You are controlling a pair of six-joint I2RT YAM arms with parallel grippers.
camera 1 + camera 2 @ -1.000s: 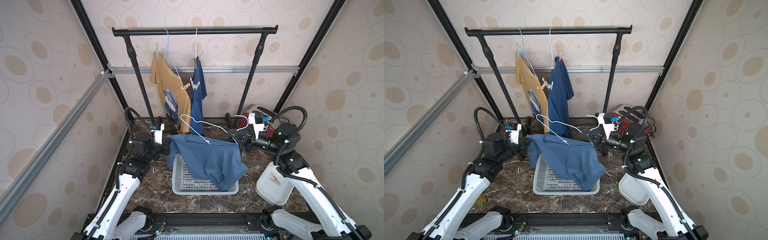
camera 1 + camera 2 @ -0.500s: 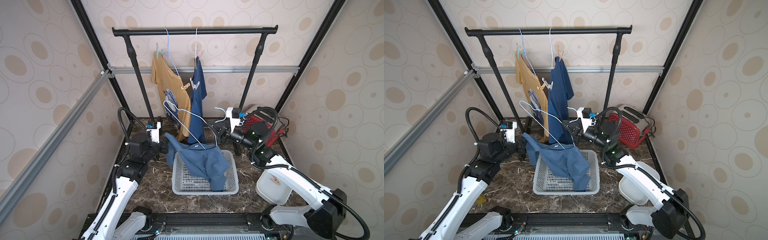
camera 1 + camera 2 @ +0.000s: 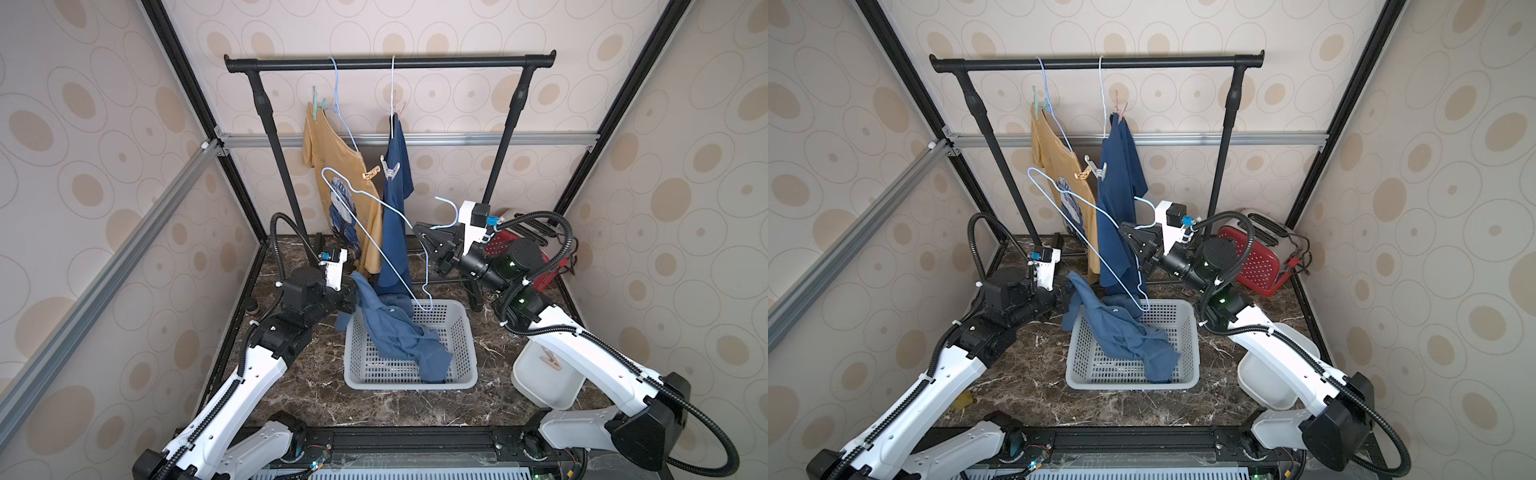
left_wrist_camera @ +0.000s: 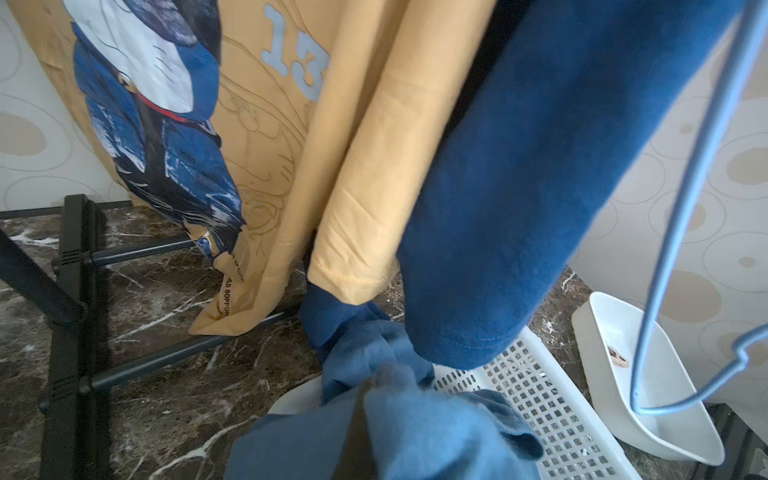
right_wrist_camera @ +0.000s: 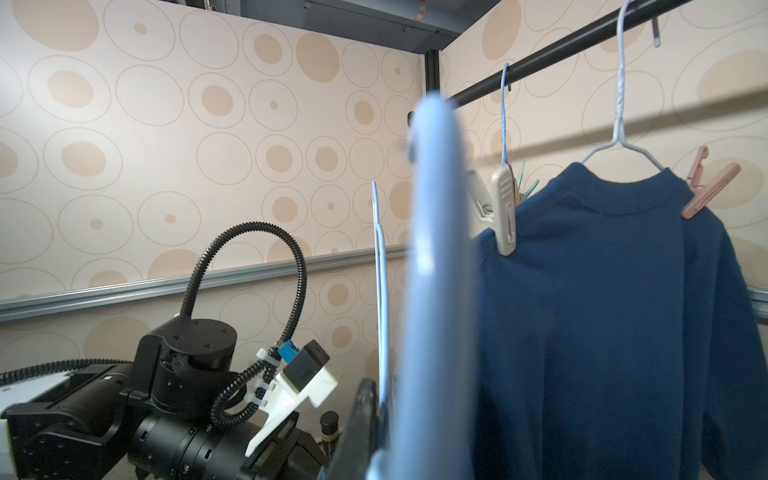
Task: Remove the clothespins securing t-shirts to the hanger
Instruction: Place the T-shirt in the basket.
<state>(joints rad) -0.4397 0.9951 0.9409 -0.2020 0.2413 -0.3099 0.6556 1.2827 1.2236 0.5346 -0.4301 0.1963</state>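
My left gripper (image 3: 353,297) is shut on a corner of the medium blue t-shirt (image 3: 399,336), which droops into the grey basket (image 3: 465,345). My right gripper (image 3: 419,230) is shut on a bare light blue wire hanger (image 3: 365,232), held tilted above the basket. On the rail hang the mustard t-shirt (image 3: 332,158) and the navy t-shirt (image 3: 397,199). A teal clothespin (image 3: 318,104) and a yellow one (image 3: 371,173) clip the mustard shirt. A white clothespin (image 5: 503,212) and a pink one (image 5: 706,187) clip the navy shirt.
A white tub (image 3: 548,382) at the right holds a pinkish clothespin (image 3: 549,360). A red basket (image 3: 503,245) stands at the back right. The black rack's legs (image 4: 70,291) cross the marble floor behind the grey basket.
The right gripper has carried the hanger up and toward the rack, out of the medium blue shirt. The shirt has slumped from spread out into the basket, still held by the left gripper.
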